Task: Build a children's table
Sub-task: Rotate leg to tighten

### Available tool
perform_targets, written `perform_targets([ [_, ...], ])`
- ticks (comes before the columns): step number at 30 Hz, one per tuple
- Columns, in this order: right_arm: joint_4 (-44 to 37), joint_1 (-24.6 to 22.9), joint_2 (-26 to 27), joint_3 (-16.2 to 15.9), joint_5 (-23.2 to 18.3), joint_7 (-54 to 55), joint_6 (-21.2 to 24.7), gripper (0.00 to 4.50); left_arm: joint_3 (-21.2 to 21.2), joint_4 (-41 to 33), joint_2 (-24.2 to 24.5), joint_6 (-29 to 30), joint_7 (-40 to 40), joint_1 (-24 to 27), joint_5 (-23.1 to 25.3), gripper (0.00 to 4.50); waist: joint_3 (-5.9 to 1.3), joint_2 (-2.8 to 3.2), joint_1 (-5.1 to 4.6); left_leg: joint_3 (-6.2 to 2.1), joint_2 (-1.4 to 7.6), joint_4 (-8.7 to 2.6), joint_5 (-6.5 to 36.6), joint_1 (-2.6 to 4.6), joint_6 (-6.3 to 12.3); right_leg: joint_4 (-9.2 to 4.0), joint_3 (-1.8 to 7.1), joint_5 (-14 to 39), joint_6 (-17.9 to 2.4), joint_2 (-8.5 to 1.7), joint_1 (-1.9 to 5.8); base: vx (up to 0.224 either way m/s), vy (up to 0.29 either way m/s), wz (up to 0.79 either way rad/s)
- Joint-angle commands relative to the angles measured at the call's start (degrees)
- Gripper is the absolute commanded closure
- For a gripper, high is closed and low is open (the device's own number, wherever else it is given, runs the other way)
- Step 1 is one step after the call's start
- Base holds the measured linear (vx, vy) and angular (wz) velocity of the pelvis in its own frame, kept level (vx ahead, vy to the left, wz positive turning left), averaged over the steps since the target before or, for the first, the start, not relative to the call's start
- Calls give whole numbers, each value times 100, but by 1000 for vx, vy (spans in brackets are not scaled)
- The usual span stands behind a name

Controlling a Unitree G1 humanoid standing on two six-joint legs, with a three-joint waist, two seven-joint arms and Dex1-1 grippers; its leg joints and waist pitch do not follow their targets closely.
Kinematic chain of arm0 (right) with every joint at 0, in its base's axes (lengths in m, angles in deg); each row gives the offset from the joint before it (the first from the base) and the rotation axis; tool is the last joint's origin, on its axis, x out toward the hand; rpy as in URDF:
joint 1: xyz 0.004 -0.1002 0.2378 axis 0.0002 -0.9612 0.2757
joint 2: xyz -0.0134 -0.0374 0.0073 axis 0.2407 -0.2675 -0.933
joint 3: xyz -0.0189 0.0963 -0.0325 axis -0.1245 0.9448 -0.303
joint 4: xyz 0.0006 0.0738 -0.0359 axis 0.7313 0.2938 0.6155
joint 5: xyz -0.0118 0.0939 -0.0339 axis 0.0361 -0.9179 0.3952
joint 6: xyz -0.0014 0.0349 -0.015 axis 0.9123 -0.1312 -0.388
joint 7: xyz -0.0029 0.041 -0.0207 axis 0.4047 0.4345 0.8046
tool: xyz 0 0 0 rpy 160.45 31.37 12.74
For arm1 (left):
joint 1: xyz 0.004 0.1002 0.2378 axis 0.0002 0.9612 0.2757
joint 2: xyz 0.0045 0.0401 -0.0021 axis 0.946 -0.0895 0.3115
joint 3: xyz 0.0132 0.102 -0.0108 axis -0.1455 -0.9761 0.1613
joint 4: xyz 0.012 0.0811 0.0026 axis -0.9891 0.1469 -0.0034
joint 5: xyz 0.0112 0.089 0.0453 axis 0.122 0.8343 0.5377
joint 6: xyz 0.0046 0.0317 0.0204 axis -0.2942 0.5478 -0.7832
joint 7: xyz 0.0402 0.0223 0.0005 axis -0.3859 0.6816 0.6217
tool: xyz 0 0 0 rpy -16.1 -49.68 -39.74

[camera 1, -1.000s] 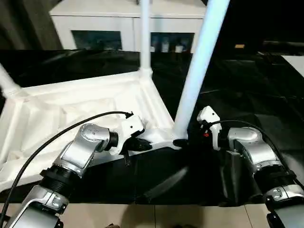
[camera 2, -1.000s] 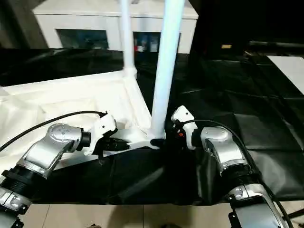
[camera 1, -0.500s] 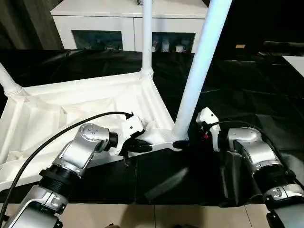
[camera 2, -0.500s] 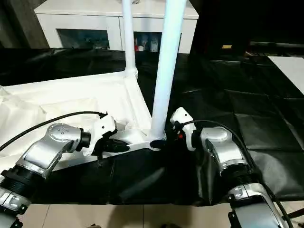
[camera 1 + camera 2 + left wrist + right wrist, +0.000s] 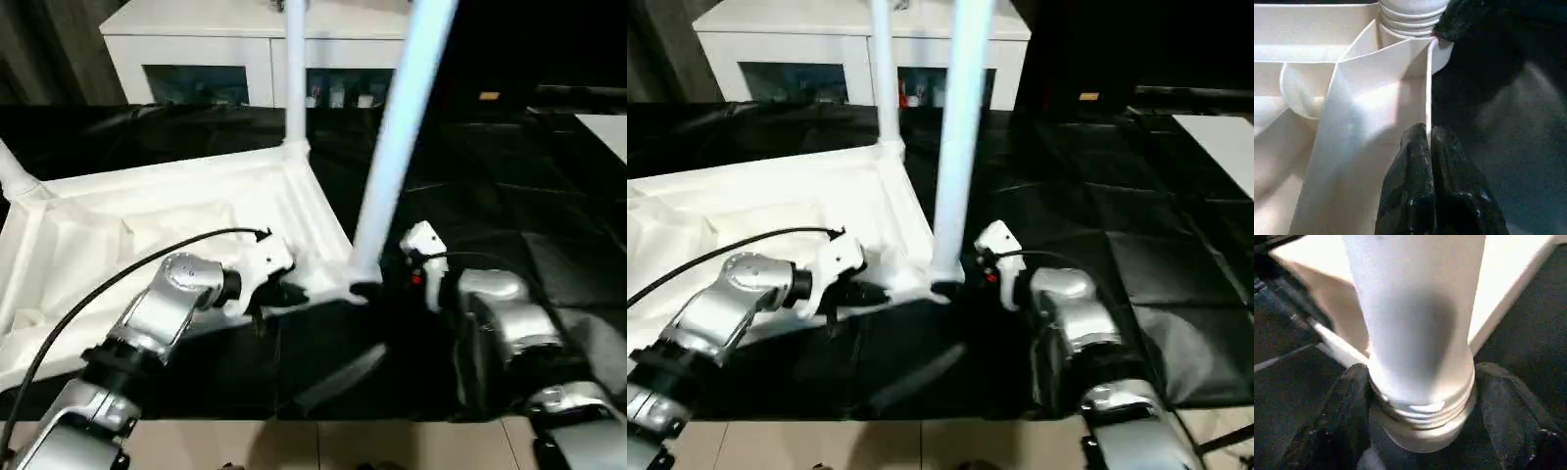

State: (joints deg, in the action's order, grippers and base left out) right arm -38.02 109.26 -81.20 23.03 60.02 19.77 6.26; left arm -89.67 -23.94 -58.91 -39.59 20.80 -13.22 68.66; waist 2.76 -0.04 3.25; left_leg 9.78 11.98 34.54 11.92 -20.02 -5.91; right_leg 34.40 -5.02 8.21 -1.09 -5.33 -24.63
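From the head cameras you see the tabletop [image 5: 176, 211] lying upside down on the black cloth [image 5: 509, 206], with the nearest leg [image 5: 392, 147] standing in the corner socket [image 5: 353, 284] closest to you. A second leg [image 5: 294, 73] stands at the far corner, and a third leg [image 5: 15, 176] rises at the left edge. The white cabinet [image 5: 196, 49] stands behind, well apart from the work.

In the left wrist view, your left gripper [image 5: 1429, 147] has its fingers pressed together on the thin rim of the tabletop. Hold this pinch firm, so the top cannot slide while the leg is seated.

In the right wrist view, your right gripper [image 5: 1418, 404] has its fingers spread on both sides of the leg's ribbed base; whether they really press it I cannot tell, the view is too close. I think the leg needs turning or pushing straight down into the socket, so keep it upright. The left arm's cable [image 5: 147, 259] runs over the tabletop near the socket; mind that it does not catch.
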Motion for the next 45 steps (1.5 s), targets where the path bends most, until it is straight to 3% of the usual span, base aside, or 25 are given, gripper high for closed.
perform_targets([
  [1,304,269,373,347,-16,1361,73,158,-40,405,-533,23,870,-223,149,450,-356,4,-17,20,42,-429,1283,14,141,-470,203,2252,-1016,-229,367,0,0,0],
  [5,643,501,1008,629,-50,2770,69,180,231,932,-1164,141,2015,-533,213,450,-380,-9,-40,19,34,-432,1156,-45,143,-463,212,2115,-955,-239,379,0,0,0],
  [6,643,501,1008,629,-50,2770,69,180,231,932,-1164,141,2015,-533,213,450,-380,-9,-40,19,34,-432,1156,-45,143,-463,212,2115,-955,-239,379,0,0,0],
  [7,835,637,1277,782,-124,3286,49,180,304,1090,-1382,127,2399,-630,253,450,-409,-33,-37,31,32,-421,1001,-46,197,-426,220,1734,-1061,-232,383,0,0,0],
  [9,954,733,1467,895,-191,3642,-7,180,325,1200,-1509,93,2630,-687,298,450,-418,-26,-12,37,28,-412,981,-26,254,-433,213,1680,-1081,-242,380,0,0,0],
  [11,1157,953,1883,880,-107,3959,-228,180,393,1540,-1736,-129,3042,-827,426,450,-422,1,-11,35,13,-411,878,-45,286,-419,205,1513,-1115,-231,385,0,0,0],
  [15,1116,992,2008,732,48,3779,-412,180,384,1629,-1737,-266,3061,-857,452,450,-430,-17,12,34,29,-410,830,-47,372,-379,202,1254,-1174,-236,397,0,0,0],
  [19,848,853,1712,695,116,3558,-545,180,353,1382,-1514,-299,2681,-749,373,450,-436,-49,32,45,27,-398,749,-59,471,-357,206,1181,-1226,-255,415,0,0,0],
  [20,767,807,1635,695,119,3522,-499,145,330,1315,-1453,-255,2595,-712,375,450,-435,-40,38,42,31,-398,671,-72,505,-348,209,1124,-1237,-257,417,0,0,0],
  [22,506,672,1353,598,184,3210,-444,145,289,1158,-1276,-252,2302,-607,374,450,-437,-35,36,48,34,-391,590,-71,555,-335,210,1001,-1272,-246,413,0,0,0],
  [25,22,434,776,503,164,2500,-140,103,187,856,-916,-487,1642,-394,331,450,-428,-20,42,49,39,-385,640,-78,669,-339,206,933,-1310,-234,435,0,0,0],
  [27,-77,380,620,500,134,2260,-21,90,141,751,-800,-517,1384,-320,274,450,-413,-19,18,42,39,-397,747,-87,639,-354,206,1114,-1266,-245,434,0,0,0],
  [29,-466,173,130,307,9,1199,263,58,47,484,-478,-484,693,-158,97,450,-398,18,15,39,58,-407,981,-43,570,-393,207,1388,-1230,-230,423,0,0,0],
  [30,-490,160,105,290,1,1134,270,58,44,471,-464,-488,656,-151,85,450,-400,15,20,39,66,-396,958,-47,568,-376,217,1333,-1248,-237,416,0,0,0],
  [31,-883,-64,-300,28,-137,83,371,58,7,225,-240,-376,93,-55,-127,450,-402,40,29,38,65,-405,964,-44,572,-374,209,1267,-1297,-228,425,0,0,0],
  [33,-1062,-159,-471,-76,-197,-308,433,58,-12,88,-146,-295,-145,-11,-218,450,-409,25,28,39,80,-401,811,-59,608,-326,227,927,-1417,-227,414,0,0,0],
  [34,-1210,-236,-629,-154,-249,-657,548,58,-53,-90,-46,-331,-474,57,-351,450,-417,40,46,41,78,-397,837,-31,624,-325,214,889,-1460,-213,421,0,0,0],
  [35,-1263,-266,-712,-198,-257,-832,589,58,-71,-201,6,-249,-627,91,-429,450,-411,28,37,42,87,-391,802,-61,648,-292,227,761,-1525,-224,436,0,0,0],
  [37,-1255,-276,-841,-271,-215,-1116,579,58,-140,-353,94,-227,-865,127,-477,450,-407,28,47,49,87,-392,867,-44,607,-328,213,963,-1542,-227,416,0,0,0],
  [40,-1202,-262,-914,-344,-177,-1319,556,58,-193,-447,135,-233,-991,153,-471,450,-386,21,62,48,89,-403,1036,-31,485,-375,220,1379,-1411,-243,400,0,0,0],
  [44,-931,-131,-896,-490,8,-1377,379,58,-233,-586,182,-198,-1094,204,-506,450,-400,10,84,51,91,-401,944,-27,451,-353,227,1257,-1404,-239,394,0,0,0],
  [45,-902,-96,-882,-495,0,-1375,401,58,-241,-635,201,-169,-1127,222,-522,450,-408,-21,95,55,86,-397,867,-29,453,-340,227,1170,-1424,-231,402,0,0,0],
])
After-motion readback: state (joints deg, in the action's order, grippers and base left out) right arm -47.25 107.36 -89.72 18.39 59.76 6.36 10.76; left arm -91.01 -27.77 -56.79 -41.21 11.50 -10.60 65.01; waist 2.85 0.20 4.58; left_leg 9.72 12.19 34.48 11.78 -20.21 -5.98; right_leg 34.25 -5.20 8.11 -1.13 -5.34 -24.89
